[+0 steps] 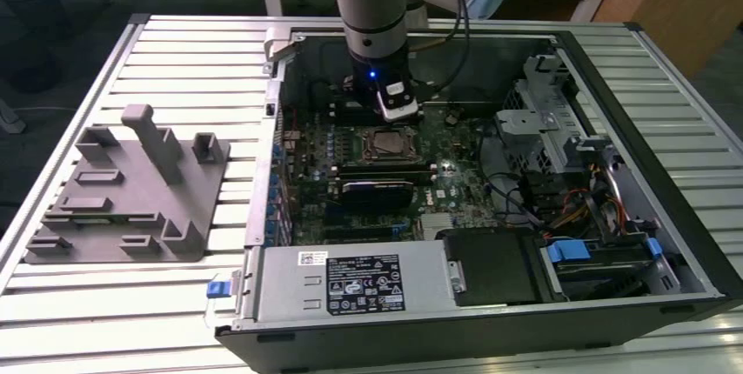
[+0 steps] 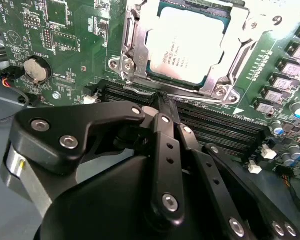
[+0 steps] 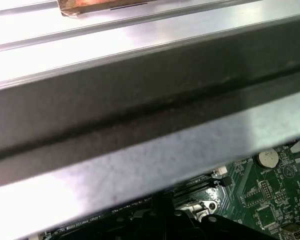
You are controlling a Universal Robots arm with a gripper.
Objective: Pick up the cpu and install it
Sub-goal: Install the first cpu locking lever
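black gripper [image 2: 162,102] fingers closed, empty, near seated cpu [image 2: 187,42].

Lit evenly and brightly from overhead in the exterior view, with pale sheen along the slatted table [image 1: 139,52] and deep shadow inside the open computer case [image 1: 650,243]. Washed out by strong glare on the cpu [image 2: 187,42] in the second wrist view, though sharp on the surrounding motherboard [image 2: 65,45]. Blurred heavily across the case wall [image 3: 140,105] in the first wrist view.
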